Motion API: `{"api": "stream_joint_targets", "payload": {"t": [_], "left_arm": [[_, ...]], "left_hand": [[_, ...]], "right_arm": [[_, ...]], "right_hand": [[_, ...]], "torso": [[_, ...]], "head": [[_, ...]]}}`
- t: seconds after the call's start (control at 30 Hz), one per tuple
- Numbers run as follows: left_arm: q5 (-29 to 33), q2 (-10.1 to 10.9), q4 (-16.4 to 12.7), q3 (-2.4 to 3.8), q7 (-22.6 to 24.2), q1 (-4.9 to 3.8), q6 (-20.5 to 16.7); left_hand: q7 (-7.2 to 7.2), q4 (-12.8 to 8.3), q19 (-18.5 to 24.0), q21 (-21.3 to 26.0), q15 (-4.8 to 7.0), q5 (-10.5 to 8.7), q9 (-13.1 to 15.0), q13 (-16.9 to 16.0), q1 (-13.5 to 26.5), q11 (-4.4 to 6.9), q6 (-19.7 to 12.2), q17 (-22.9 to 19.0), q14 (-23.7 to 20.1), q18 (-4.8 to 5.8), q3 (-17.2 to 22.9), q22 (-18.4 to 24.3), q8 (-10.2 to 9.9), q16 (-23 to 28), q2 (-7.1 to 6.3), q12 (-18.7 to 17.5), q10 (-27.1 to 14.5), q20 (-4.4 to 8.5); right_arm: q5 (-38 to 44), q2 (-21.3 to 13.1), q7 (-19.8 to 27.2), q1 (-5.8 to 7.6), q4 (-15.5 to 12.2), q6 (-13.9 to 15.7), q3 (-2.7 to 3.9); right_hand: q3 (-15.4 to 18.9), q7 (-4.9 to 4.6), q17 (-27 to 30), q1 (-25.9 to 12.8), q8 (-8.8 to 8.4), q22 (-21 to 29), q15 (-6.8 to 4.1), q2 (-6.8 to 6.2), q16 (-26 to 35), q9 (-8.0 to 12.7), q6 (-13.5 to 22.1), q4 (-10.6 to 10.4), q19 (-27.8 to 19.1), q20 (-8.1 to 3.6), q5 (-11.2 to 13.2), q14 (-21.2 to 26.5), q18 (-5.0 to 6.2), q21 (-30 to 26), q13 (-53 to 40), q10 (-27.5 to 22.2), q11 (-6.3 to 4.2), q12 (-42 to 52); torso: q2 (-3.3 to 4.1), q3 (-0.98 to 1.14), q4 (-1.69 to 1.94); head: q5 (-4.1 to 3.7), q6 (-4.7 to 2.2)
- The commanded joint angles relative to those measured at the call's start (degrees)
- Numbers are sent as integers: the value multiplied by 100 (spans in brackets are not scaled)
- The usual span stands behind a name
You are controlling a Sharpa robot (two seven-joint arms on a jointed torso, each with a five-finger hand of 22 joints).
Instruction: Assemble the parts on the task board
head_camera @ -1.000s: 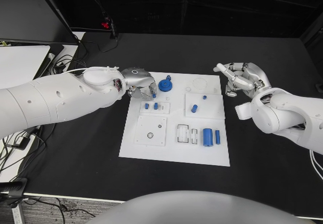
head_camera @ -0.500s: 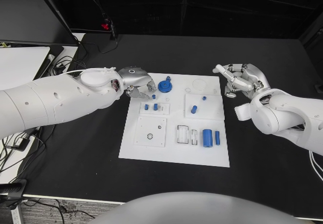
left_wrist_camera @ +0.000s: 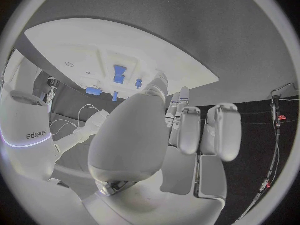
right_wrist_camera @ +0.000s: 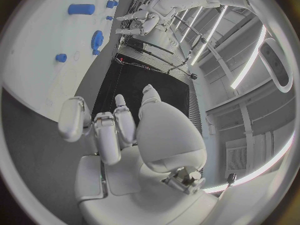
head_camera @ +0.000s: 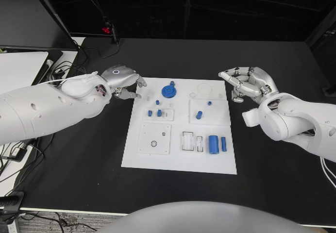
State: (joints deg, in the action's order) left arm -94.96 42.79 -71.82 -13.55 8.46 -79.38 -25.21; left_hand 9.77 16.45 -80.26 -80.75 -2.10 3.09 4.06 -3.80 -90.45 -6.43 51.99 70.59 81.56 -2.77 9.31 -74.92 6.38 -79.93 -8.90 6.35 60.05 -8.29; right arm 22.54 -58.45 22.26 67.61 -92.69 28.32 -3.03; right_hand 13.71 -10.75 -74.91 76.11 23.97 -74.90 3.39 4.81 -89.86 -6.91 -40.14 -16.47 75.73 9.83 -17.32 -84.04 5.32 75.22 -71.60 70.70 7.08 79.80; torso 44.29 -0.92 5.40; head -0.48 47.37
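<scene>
A: Status of both hands?

B: Left hand (head_camera: 125, 83) hovers just off the board's (head_camera: 180, 160) 10 o'clock corner, fingers loosely apart, holding nothing. Right hand (head_camera: 246, 83) stands off the 2 o'clock corner, fingers spread, also without a part.

A: Where are the parts?

B: All on the board. Gear (head_camera: 169, 90) at 12 o'clock, in the top row. Two short pegs (head_camera: 159, 113) stand in the small plate at 9 o'clock. One peg (head_camera: 199, 115) stands on the plate at 3 o'clock. Large cylinder (head_camera: 213, 144) and thin pin (head_camera: 224, 142) lie at 5 o'clock.

A: Procedure for the next step?

B: Probably a pick. The left hand is nearest the gear and the pegs. Recommended: lower straight down over one part, close on its sides only, and keep the other fingers away from neighbouring pieces. Keep the right hand off the board to avoid crowding.
</scene>
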Motion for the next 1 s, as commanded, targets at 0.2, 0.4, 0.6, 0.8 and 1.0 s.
{"api": "stream_joint_targets", "payload": {"t": [0.2, 0.4, 0.6, 0.8, 1.0], "left_arm": [[1024, 211, -366, 2, 236, -10, -1330], [2217, 245, -498, 1, 630, -1, -1538], [4162, 276, -603, 0, 1417, 72, -1754], [5556, 298, -660, 0, 2243, 130, -1773], [6226, 331, -773, 0, 2920, 157, -1655]], "left_hand": [[-16, 32, 2717, 3784, 4, 6, 12, 9, 15, 24, 30, -3436, -1794, -755, 69, 971, 248, 3142, 84, 285, 39, 10], [-2, 30, 3030, 4809, -110, 16, 13, 14, 20, -19, 81, -4080, -2315, -750, 166, 1609, 354, 4213, 82, 389, 32, -95], [44, 33, 3237, 5569, -277, 533, 3, 16, 157, -96, 31, -4529, -2750, -729, 128, 2119, 390, 4826, 98, 461, -74, -260], [90, 23, 3339, 5965, -377, 1160, -1, 11, 424, -148, -87, -4714, -3020, -727, -111, 2396, 409, 5006, 172, 515, -228, -366], [126, 30, 3440, 6403, -467, 1443, 9, 0, 710, -208, -216, -4929, -3307, -740, -590, 2734, 505, 5152, 349, 678, -443, -483]], "right_arm": [[1299, -140, -401, 224, -18, -235, 15], [2631, -95, -799, 400, 206, -489, 18], [3866, 33, -1172, 455, 388, -597, 16], [4763, 169, -1544, 463, 419, -615, 15], [5692, 326, -1929, 462, 358, -730, 13]], "right_hand": [[31, 86, -1132, 544, 148, -735, -109, -4, 152, 33, -163, 7, 199, -128, 247, -402, -95, 151, 3192, -2356, -74, -2872], [-24, 121, -838, 969, 76, -708, -229, -22, 298, 98, -389, 45, 431, -198, 605, -401, -117, 182, 4419, -2383, -141, -4119], [-229, 138, -314, 1439, -302, -597, -231, -25, 565, 251, -707, 14, 612, -259, 1125, -363, -119, 98, 5682, -2014, -125, -5206], [-408, 227, -266, 1684, -730, -607, -232, -56, 564, 311, -589, 24, 681, -263, 1326, -373, -137, 126, 6227, -1895, -138, -5640], [-544, 208, -237, 1750, -948, -606, -197, -83, 553, 310, -759, 15, 700, -245, 1416, -371, -139, 125, 6576, -1799, -102, -5912]], "torso": [[-2, -15, 13], [2, -17, 14], [7, -14, 24], [6, -9, 6], [8, -6, 5]], "head": [[-288, -106], [-439, -163], [-568, -205], [-612, -223], [-619, -234]]}}
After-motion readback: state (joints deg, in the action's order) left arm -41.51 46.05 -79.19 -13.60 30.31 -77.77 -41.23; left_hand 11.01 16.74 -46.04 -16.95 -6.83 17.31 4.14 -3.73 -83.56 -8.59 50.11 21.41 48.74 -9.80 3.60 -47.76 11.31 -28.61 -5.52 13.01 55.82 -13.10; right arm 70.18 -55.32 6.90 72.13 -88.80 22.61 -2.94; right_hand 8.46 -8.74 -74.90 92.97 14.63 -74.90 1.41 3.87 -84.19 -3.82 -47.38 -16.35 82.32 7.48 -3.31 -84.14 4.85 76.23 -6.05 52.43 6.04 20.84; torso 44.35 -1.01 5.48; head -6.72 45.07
